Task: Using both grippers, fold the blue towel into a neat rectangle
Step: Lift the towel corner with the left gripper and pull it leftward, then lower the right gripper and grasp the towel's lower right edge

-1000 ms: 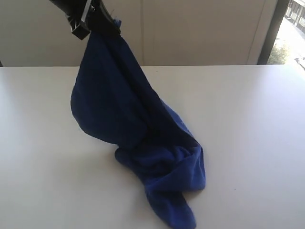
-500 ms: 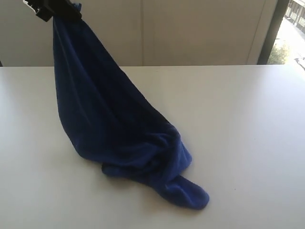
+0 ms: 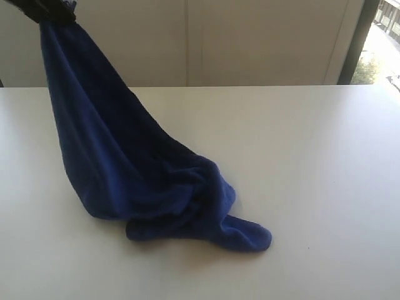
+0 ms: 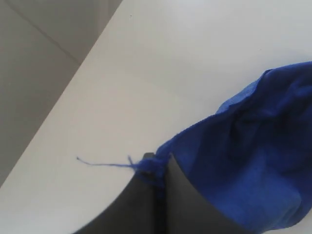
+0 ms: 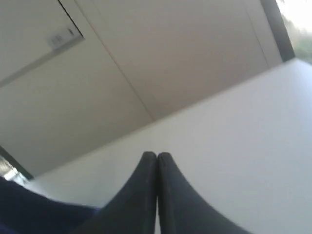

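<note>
With the left gripper [image 3: 49, 9] clamped on one corner of the deep royal-blue terry towel [image 3: 125, 169], held high above the white desk [image 3: 325, 156] where its rest lies bunched, spreading seems the step in hand; next, the closed, empty right gripper [image 5: 157, 157] would need another corner.

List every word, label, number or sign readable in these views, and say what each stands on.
No text can be read in any view.
Small pale mark on the wall panel, right wrist view: perhaps a label, too blurred to read.
Towel: no tag or print shows.
</note>
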Action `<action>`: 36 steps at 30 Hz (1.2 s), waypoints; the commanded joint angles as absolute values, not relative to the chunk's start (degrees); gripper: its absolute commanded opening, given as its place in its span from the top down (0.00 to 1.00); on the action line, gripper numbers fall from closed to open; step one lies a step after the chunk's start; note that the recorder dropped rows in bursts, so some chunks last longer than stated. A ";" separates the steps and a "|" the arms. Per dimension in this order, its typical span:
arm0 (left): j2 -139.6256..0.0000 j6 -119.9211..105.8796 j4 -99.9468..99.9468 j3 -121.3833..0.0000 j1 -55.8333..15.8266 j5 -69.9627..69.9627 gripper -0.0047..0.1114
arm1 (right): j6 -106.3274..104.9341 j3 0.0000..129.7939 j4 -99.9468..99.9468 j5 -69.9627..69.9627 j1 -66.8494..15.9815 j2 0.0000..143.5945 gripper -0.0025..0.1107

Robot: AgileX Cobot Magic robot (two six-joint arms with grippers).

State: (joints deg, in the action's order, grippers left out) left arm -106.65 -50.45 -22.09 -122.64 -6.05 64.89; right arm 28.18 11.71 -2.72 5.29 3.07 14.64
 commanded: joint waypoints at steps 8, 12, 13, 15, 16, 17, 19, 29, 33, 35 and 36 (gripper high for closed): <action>-106.80 -49.40 -23.11 -121.82 -5.86 69.96 0.96 | -34.77 58.02 -38.57 55.64 -2.01 77.97 0.85; -106.80 -49.40 -23.22 -119.48 -5.86 69.96 0.96 | -39.99 67.77 -35.96 65.29 -2.01 98.69 0.56; -106.80 -49.50 -23.54 -119.00 -5.86 69.96 0.96 | -40.24 68.06 -33.36 64.92 -2.25 101.77 0.57; -106.80 -49.66 -23.51 -118.27 -5.86 69.96 0.96 | -40.24 68.16 -30.08 64.22 -2.25 104.82 0.59; -106.80 -49.76 -23.51 -117.67 -5.86 69.96 0.96 | -40.24 68.16 -29.29 64.33 -2.25 106.55 0.59; -106.80 -49.75 -23.51 -117.20 -5.86 69.96 0.96 | -40.24 68.16 -29.14 64.33 -2.25 107.56 0.59; -106.92 -49.87 -23.51 -116.47 -5.86 69.96 0.96 | -40.24 68.16 -29.40 62.21 -2.52 108.08 0.59; -106.92 -50.96 -23.75 -116.47 -5.86 69.96 0.96 | -38.61 68.16 -25.55 54.19 -7.99 109.83 0.60; -106.92 -51.19 -23.92 -116.47 -5.86 69.96 0.96 | -35.87 68.16 -19.59 52.12 -9.53 109.83 0.61; -106.92 -51.19 -23.92 -116.47 -5.86 69.96 0.96 | -35.86 68.16 -19.44 51.37 -10.03 109.83 0.61; -106.92 -51.19 -23.92 -116.47 -5.86 69.96 0.96 | -35.86 68.16 -19.44 51.08 -10.25 109.83 0.61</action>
